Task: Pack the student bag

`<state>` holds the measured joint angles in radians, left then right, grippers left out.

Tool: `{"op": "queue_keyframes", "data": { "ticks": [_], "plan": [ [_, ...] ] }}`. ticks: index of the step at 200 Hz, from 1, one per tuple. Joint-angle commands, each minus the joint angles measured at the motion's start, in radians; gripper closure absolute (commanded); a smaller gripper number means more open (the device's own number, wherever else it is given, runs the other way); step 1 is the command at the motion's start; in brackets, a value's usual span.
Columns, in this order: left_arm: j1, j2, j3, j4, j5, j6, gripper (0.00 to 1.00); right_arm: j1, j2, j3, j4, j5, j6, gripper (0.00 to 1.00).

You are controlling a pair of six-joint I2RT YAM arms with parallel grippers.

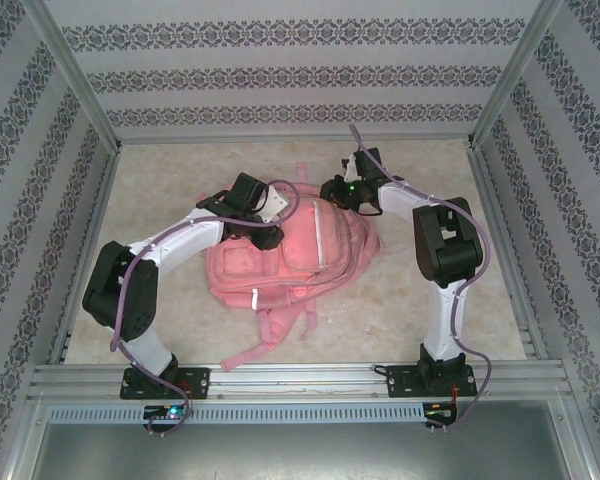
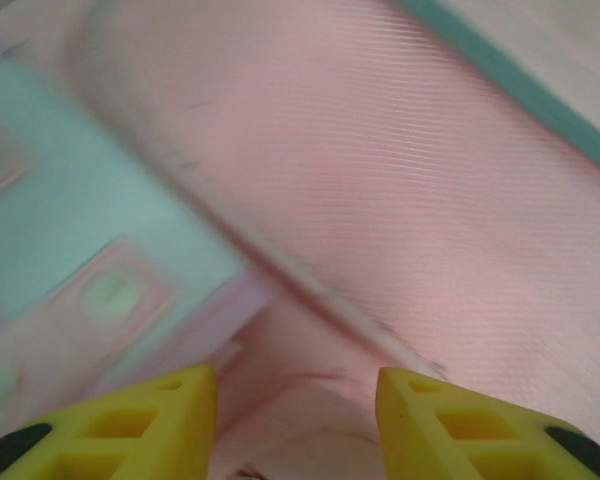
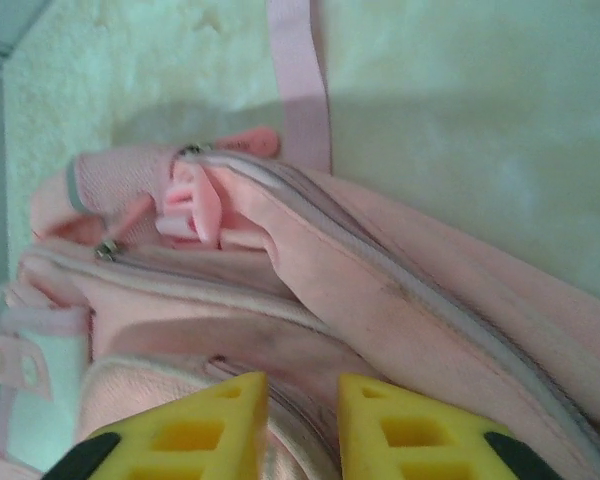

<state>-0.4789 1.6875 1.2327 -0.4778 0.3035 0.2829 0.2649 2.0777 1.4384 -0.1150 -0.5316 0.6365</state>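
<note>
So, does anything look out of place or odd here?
Nothing spilled or damaged. The student bag lies flat on the table, its straps sprawled loosely toward the near edge; the left wrist view is blurred.

Pink bag on a cream table, between patterned walls

The student bag (image 1: 280, 255) is mostly soft pink with a mint-green panel, its straps (image 1: 280, 335) the same pink, with a short silver reflective strip (image 1: 257, 298) on the front and paler grey-pink zip lines (image 3: 400, 270); the table (image 1: 410, 310) is cream with faint beige marbling; the walls (image 1: 280, 75) are white with bands of small dark grey floral motifs; the arms (image 1: 185, 240) mix black joints with white links and carry dull purple cables (image 1: 128, 300); the left gripper (image 2: 298, 400) and right gripper (image 3: 302, 400) have bright yellow fingers (image 2: 160, 415) with black at their lower corners; the frame rails (image 1: 300, 380) are plain silver
</note>
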Motion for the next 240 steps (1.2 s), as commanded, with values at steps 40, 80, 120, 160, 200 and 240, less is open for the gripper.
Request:
{"op": "queue_keyframes", "data": {
  "ticks": [40,80,120,160,200,240],
  "plan": [
    [-0.116,0.074,0.085,-0.169,0.302,0.533,0.44,-0.055,-0.297,-0.205,-0.112,0.06,0.017,0.59],
    [-0.165,0.162,0.112,-0.158,0.228,0.581,0.36,-0.079,-0.565,-0.451,-0.185,0.067,-0.03,0.57],
    [-0.188,0.17,0.073,-0.078,0.114,0.585,0.36,-0.064,-0.72,-0.615,-0.188,0.037,0.002,0.56],
    [-0.19,0.134,0.012,-0.002,0.081,0.574,0.42,-0.017,-0.803,-0.728,-0.187,-0.019,0.111,0.51],
    [-0.19,0.108,-0.056,0.061,0.021,0.551,0.62,0.07,-0.809,-0.757,-0.169,-0.036,0.159,0.51],
    [-0.183,0.068,-0.054,0.103,0.102,0.467,1.0,0.156,-0.824,-0.763,-0.14,-0.013,0.206,0.52]
  ]
}}
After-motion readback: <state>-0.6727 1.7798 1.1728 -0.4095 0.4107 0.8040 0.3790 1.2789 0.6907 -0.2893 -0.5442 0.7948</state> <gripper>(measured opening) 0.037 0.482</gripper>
